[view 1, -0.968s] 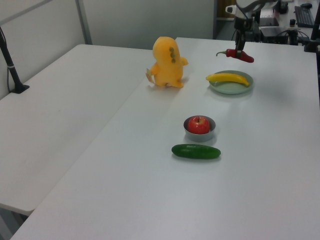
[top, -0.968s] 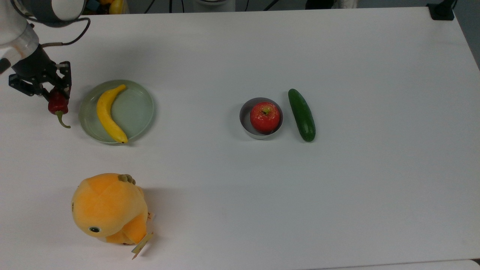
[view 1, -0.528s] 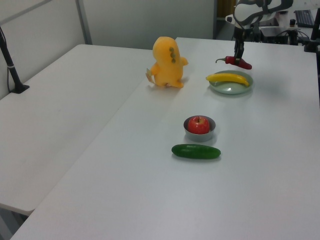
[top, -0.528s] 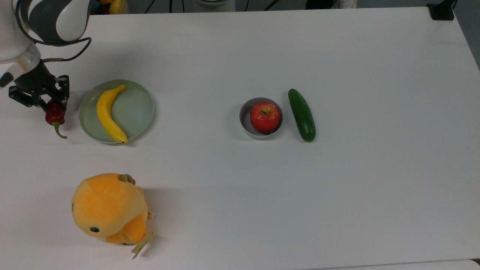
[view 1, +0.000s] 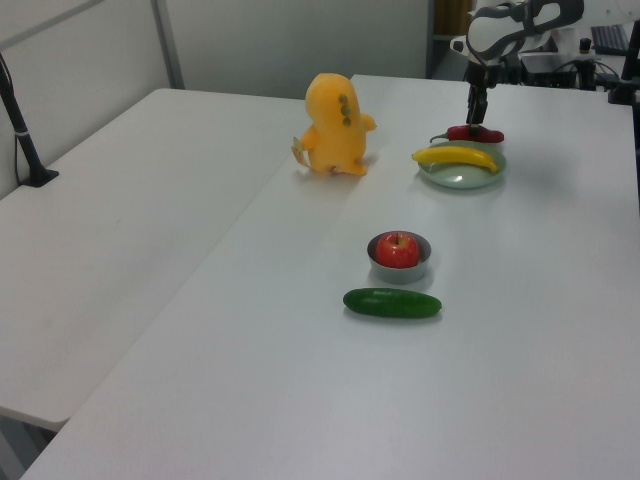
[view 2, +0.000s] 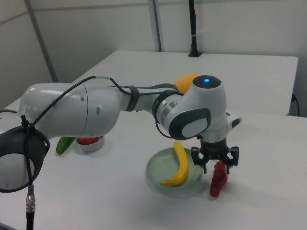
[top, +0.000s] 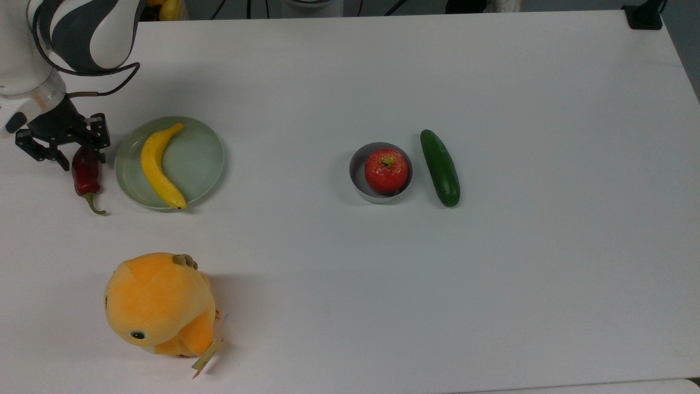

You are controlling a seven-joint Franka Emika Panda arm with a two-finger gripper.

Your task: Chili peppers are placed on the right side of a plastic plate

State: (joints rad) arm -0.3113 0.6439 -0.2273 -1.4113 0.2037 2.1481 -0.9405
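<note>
1. Since 1.0 s ago, the chili [top: 86, 171] has gone from hanging in the gripper [top: 61, 146] above the table [top: 383, 284] to lying flat on it.
2. Chili location, top view: at 9 o'clock of the plate [top: 203, 164], just beside the rim, not touching, stem toward 6 o'clock. In the right view it lies on the plate's right.
3. Gripper state: jaws spread apart around the chili's upper end, holding nothing; chili appears released.
4. Plate contents: 1 banana [top: 158, 167].
5. Unrelated items: apple [top: 386, 170] in bowl [top: 358, 164], cucumber [top: 439, 167] at its 3 o'clock, plush toy [top: 158, 303].
6. Progress: placement appears done. Remaining, by judgement: raise and retract the arm without disturbing the chili.
</note>
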